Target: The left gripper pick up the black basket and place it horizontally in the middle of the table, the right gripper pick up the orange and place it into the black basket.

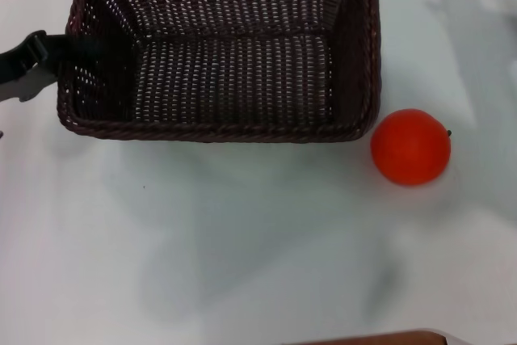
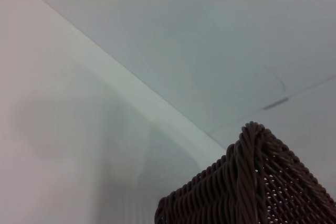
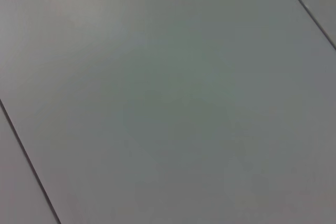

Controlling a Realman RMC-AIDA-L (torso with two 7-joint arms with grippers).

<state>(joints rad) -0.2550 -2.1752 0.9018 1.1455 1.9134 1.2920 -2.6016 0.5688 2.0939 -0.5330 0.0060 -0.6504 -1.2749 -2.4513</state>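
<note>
We see the large dark woven wicker basket (image 1: 218,50) at twelve o'clock on the white desk (image 1: 242,240). The left hand (image 1: 36,58) grips its nine-o'clock rim. The round bright orange (image 1: 410,146) sits just beside the basket's four-o'clock corner.

black basket (image 1: 218,50): very dark brown-black wicker, pale flecks showing through weave in even rows; braided rim, brownish tint
black basket corner, left wrist view (image 2: 252,187): dark brown twisted strands, small light dots between them
orange (image 1: 410,146): bright orange-red, tiny dark stem at edge
table (image 1: 266,248): plain white to pale grey, soft grey shadows
left gripper (image 1: 24,62): black, unpatterned
surface, right wrist view (image 3: 168,98): flat grey, thin dark lines
</note>
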